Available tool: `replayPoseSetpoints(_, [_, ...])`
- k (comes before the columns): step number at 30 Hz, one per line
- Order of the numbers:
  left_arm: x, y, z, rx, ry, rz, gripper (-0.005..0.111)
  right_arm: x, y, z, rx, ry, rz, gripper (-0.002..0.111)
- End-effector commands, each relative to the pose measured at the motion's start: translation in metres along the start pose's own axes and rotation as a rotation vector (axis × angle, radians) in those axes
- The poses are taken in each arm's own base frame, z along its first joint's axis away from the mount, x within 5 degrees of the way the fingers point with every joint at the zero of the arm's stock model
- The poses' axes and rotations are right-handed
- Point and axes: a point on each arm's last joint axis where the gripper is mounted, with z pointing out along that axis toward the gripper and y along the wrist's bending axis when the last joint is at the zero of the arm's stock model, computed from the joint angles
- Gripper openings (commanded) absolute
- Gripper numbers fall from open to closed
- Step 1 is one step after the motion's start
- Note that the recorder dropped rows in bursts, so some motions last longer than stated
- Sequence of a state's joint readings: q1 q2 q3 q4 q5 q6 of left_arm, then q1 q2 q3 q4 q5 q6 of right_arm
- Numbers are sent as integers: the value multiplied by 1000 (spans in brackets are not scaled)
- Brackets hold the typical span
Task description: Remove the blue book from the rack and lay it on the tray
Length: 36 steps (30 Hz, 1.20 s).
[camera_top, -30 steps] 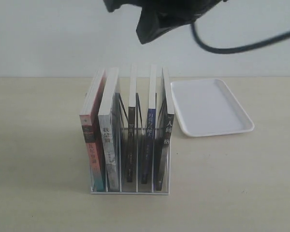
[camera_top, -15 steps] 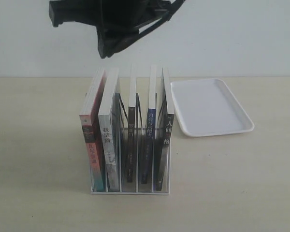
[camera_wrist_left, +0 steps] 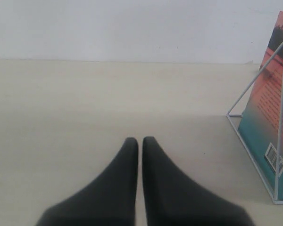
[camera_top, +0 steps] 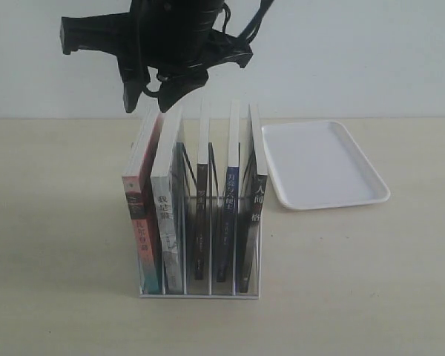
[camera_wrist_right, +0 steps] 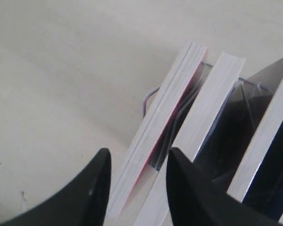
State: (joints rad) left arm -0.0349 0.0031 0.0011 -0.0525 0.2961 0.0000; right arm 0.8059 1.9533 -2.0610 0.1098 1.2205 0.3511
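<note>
Hanging open and empty, the right claw (camera_top: 147, 100) is seemingly held over the red book (camera_top: 142, 174). The blue book (camera_top: 228, 194) should be straddled instead.

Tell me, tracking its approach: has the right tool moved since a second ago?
Yes: the right tool went left and down, over the leftmost book in the rack.

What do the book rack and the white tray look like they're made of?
The rack looks like thin metal wire, coated white: slim rods bent into upright dividers. The tray looks like moulded white plastic, smooth with a soft sheen, going by its rounded corners and low one-piece rim, though coated metal can't be ruled out.
</note>
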Motion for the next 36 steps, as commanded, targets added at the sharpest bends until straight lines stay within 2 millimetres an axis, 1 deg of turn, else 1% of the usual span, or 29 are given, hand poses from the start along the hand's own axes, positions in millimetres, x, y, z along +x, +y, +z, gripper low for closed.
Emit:
replayPoseSetpoints(1, [-1, 0, 0, 0, -9, -4, 4, -3, -4, -6, 51, -37, 46, 38])
replayPoseSetpoints(5, [-1, 0, 0, 0, -9, -4, 4, -3, -4, -6, 47, -37, 99, 38])
replayPoseSetpoints(9, [-1, 0, 0, 0, -9, -4, 4, -3, -4, -1, 51, -30, 178, 38])
replayPoseSetpoints(11, [-1, 0, 0, 0, -9, -4, 4, -3, -5, 5, 56, -20, 205, 38])
replayPoseSetpoints(17, [-1, 0, 0, 0, -9, -4, 4, 2, -10, 32, 92, 39, 254, 38])
replayPoseSetpoints(21, [-1, 0, 0, 0, -9, -4, 4, 6, -12, 39, 106, 63, 256, 38])
replayPoseSetpoints(24, [-1, 0, 0, 0, -9, -4, 4, 6, -13, 39, 108, 63, 254, 38])
replayPoseSetpoints(30, [-1, 0, 0, 0, -9, -4, 4, 5, -14, 30, 128, 32, 239, 38])
replayPoseSetpoints(34, [-1, 0, 0, 0, -9, -4, 4, 5, -15, 32, 136, 33, 236, 38])
replayPoseSetpoints(36, [-1, 0, 0, 0, -9, -4, 4, 5, -16, 37, 141, 42, 234, 38])
